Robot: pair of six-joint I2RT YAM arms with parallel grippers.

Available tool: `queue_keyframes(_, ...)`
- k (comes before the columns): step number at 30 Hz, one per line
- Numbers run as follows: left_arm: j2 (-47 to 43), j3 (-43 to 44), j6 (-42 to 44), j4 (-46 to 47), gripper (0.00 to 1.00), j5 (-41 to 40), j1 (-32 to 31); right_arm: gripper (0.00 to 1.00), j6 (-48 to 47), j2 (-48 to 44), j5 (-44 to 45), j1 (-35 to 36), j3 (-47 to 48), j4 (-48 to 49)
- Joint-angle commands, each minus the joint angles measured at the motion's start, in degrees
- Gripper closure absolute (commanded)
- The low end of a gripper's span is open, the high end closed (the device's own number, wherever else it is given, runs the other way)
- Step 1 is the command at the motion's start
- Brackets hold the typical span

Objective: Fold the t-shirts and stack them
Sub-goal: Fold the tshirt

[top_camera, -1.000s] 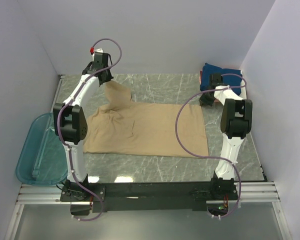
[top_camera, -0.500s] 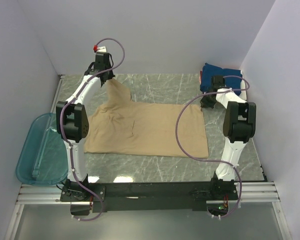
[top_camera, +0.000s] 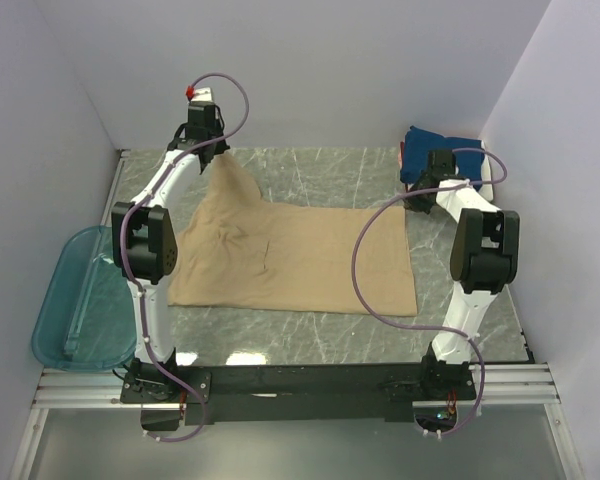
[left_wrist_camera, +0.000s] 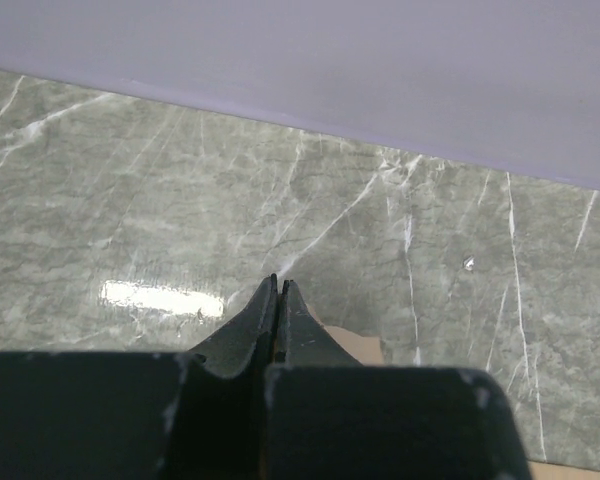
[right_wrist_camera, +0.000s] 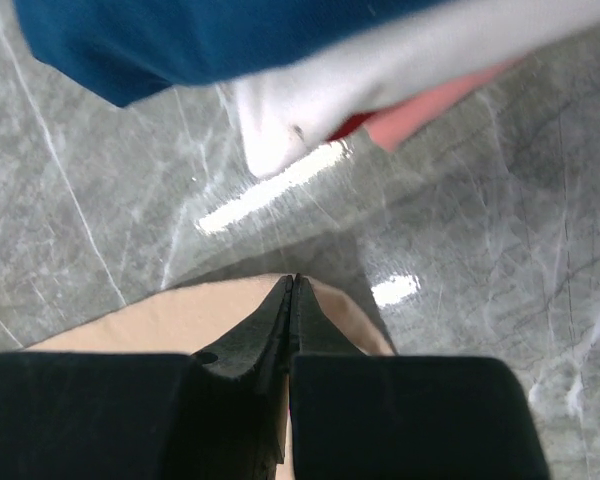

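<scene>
Tan t-shirt [top_camera: 300, 255] spread flat mid-desk [top_camera: 320, 170], its far corners clamped in the closed jaws of left gripper [left_wrist_camera: 280, 288] and right gripper [right_wrist_camera: 292, 283]; the pinched cloth is mostly hidden behind the fingers. Folded stack [top_camera: 420, 142] at the desk's far right corner, partly behind the right arm. Desk grey marbled, walls plain lilac.

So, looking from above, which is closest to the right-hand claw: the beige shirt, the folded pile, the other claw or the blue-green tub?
1. The tan t-shirt: the right gripper is pinching its far right corner.
2. The folded stack: just beyond, in the far right corner.
3. The left gripper: far left, holding the same shirt.
4. The teal tub: near left edge, farthest.
</scene>
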Motion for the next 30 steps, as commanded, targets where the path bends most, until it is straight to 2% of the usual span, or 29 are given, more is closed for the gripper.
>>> queue_keyframes(1,-0.7,0.6,0.9,3.4,0.99,3.4,0.3,1.00,0.9,-4.5,0.4,-0.5,-1.8,2.4)
queue_keyframes(13,-2.9,-0.7,-1.0,0.4,1.00,3.5,0.3,1.00,2.6,-12.5,0.0,-1.0,-9.0,5.8)
queue_keyframes(18,-5.7,-4.2,-3.8,-1.5,1.00,1.2,0.3,1.00,3.1,-16.3,0.1,-1.0,-13.1,6.8)
queue_keyframes(30,-21.7,-19.3,-14.5,-7.5,1.00,-4.2,0.3,1.00,4.1,-23.3,-0.6,-1.5,-20.0,6.5)
